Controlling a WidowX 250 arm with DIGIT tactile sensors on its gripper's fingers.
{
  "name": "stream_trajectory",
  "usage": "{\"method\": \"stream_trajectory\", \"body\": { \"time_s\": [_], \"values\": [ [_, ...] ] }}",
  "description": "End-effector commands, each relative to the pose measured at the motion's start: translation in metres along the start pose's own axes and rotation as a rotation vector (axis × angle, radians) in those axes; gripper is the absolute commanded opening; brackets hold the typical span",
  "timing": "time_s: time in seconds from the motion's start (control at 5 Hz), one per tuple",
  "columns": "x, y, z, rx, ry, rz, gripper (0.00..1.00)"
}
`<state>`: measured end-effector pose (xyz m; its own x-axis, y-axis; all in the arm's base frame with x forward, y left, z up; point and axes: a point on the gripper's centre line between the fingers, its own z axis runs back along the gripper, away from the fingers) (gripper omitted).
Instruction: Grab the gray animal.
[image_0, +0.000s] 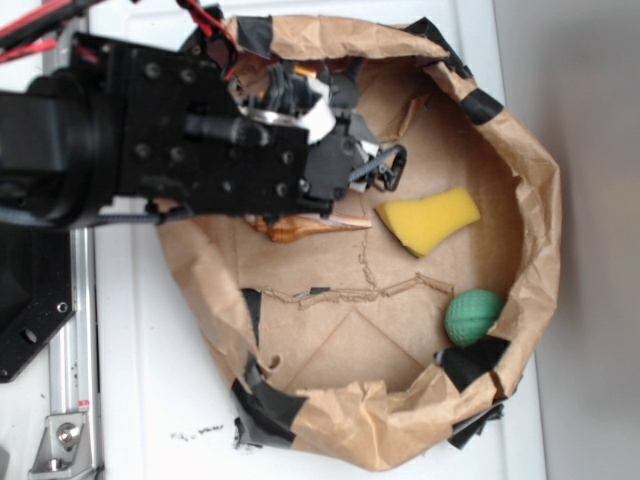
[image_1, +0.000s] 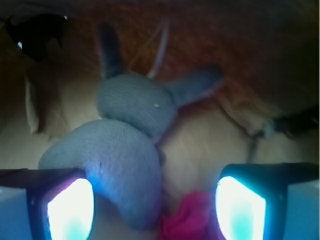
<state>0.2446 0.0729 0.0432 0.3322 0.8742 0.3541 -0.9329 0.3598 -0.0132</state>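
Note:
In the wrist view the gray animal (image_1: 125, 165) fills the middle: a darker head (image_1: 137, 105) with two pointed ears and a lighter curved body below it. My gripper (image_1: 155, 200) is open, its two glowing fingertips standing wide apart. The body lies between them, close against the left fingertip (image_1: 70, 207). A red fabric piece (image_1: 187, 217) shows between the fingertips at the bottom. In the exterior view the arm and gripper (image_0: 375, 170) reach into the paper bowl's upper left; the animal is hidden under them.
A brown paper bowl (image_0: 520, 150) with black tape patches holds everything. Inside lie a yellow sponge wedge (image_0: 430, 218), a green ball (image_0: 472, 316) at the right wall and a tan spiral seashell (image_0: 305, 227) just below the arm.

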Motion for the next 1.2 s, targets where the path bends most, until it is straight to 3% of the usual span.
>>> {"method": "stream_trajectory", "body": {
  "time_s": [0.0, 0.4, 0.6, 0.8, 1.0],
  "values": [
    [0.053, 0.007, -0.008, 0.02, -0.046, 0.121, 1.0],
    [0.067, 0.005, -0.017, 0.034, -0.076, 0.135, 1.0],
    [0.062, 0.001, -0.028, 0.068, -0.076, 0.113, 1.0],
    [0.055, 0.003, -0.031, 0.072, -0.076, 0.116, 0.0],
    [0.054, 0.003, -0.021, 0.051, -0.056, 0.086, 0.0]
  ]
}}
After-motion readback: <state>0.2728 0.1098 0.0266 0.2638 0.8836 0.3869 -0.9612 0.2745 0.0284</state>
